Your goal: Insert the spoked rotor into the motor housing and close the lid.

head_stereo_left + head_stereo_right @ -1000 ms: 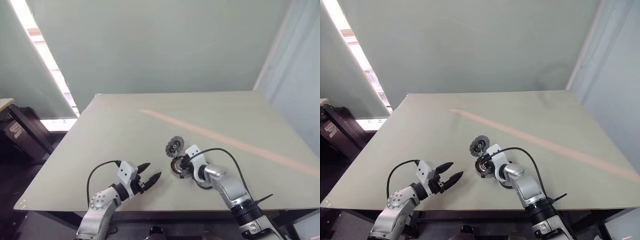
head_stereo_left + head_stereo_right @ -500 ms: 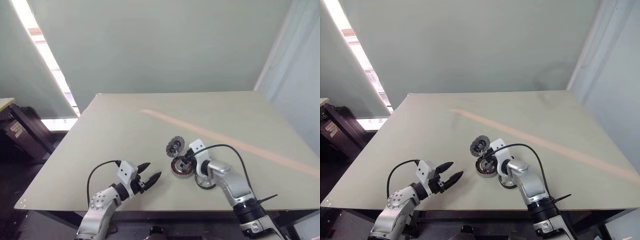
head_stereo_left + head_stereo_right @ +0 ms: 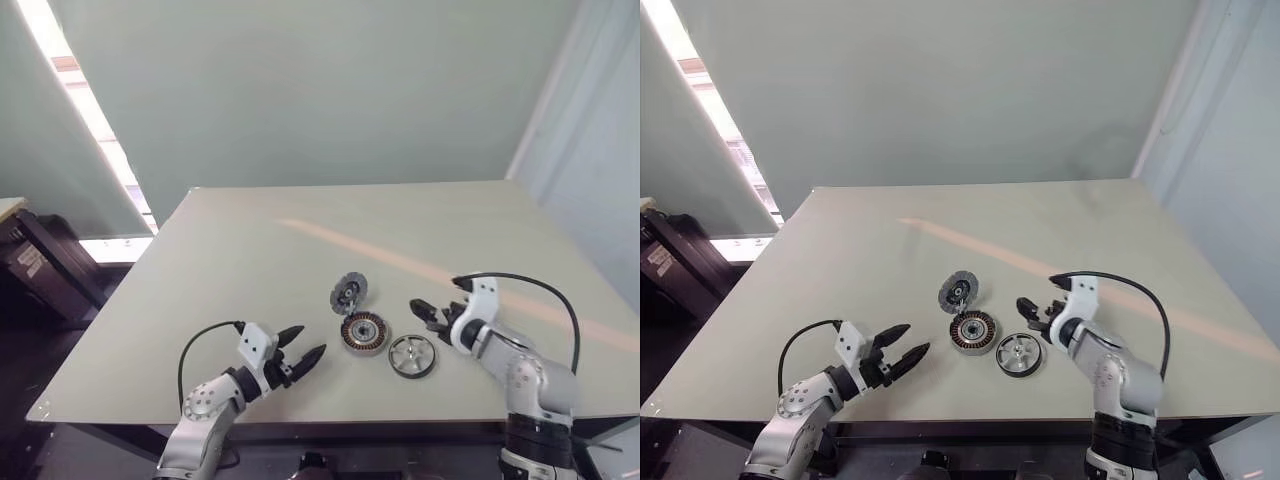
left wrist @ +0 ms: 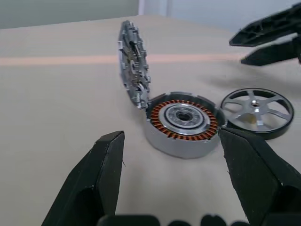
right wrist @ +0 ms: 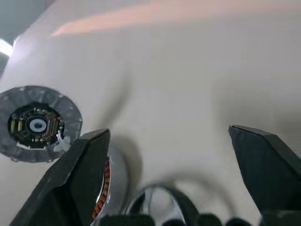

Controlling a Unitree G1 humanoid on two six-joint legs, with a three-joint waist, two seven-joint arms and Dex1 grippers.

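The motor housing [image 3: 363, 332], a silver-grey puck with copper windings, sits on the table with its lid [image 3: 349, 292] tilted up at its far edge. The spoked rotor [image 3: 412, 356] lies flat on the table just right of the housing, apart from it. My right gripper [image 3: 426, 313] hovers open above and beyond the rotor, holding nothing, its tips pointing toward the housing. My left gripper [image 3: 297, 357] stands open and empty to the left of the housing. In the left wrist view the housing [image 4: 182, 120], the lid [image 4: 134, 61] and the rotor [image 4: 257, 110] lie ahead of its fingers.
The grey-green table [image 3: 250, 250] has a faint orange stripe running diagonally across it. Its front edge runs close under both arms. A dark cabinet [image 3: 40, 265] stands off the table's left side.
My right gripper has left the housing, swung to the right and opened. The rotor, earlier hidden under that arm, now shows beside the housing. The left arm has not moved.
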